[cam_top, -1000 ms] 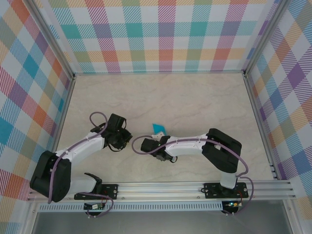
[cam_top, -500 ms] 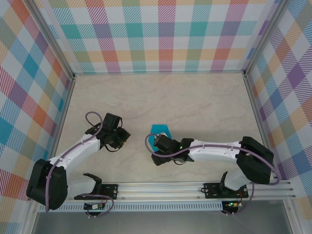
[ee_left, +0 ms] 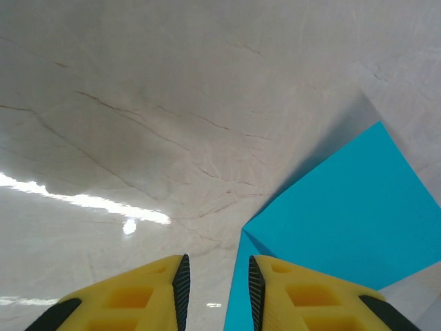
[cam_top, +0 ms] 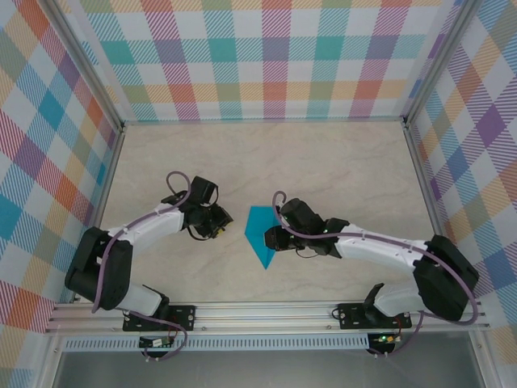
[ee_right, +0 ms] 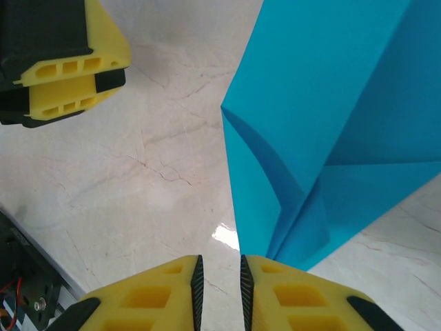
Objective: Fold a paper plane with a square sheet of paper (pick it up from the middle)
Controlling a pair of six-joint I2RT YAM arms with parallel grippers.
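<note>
Paper (cam_top: 260, 234), creased, on table (cam_top: 323, 162) btwn L hand (cam_top: 223, 220) & R hand (cam_top: 271, 238).

Table top (cam_top: 323, 162) was pale cream, marble-patterned, with thin grey veins. A bright glare streak (ee_left: 89, 201) lay across it in the left wrist view. Plaid walls (cam_top: 266, 56) in pastel checks closed three sides. Silver posts (cam_top: 81, 61) stood at the back corners. A slotted rail (cam_top: 266, 311) ran along the near edge. The grey strip (cam_top: 323, 364) below it was possibly floor.
</note>
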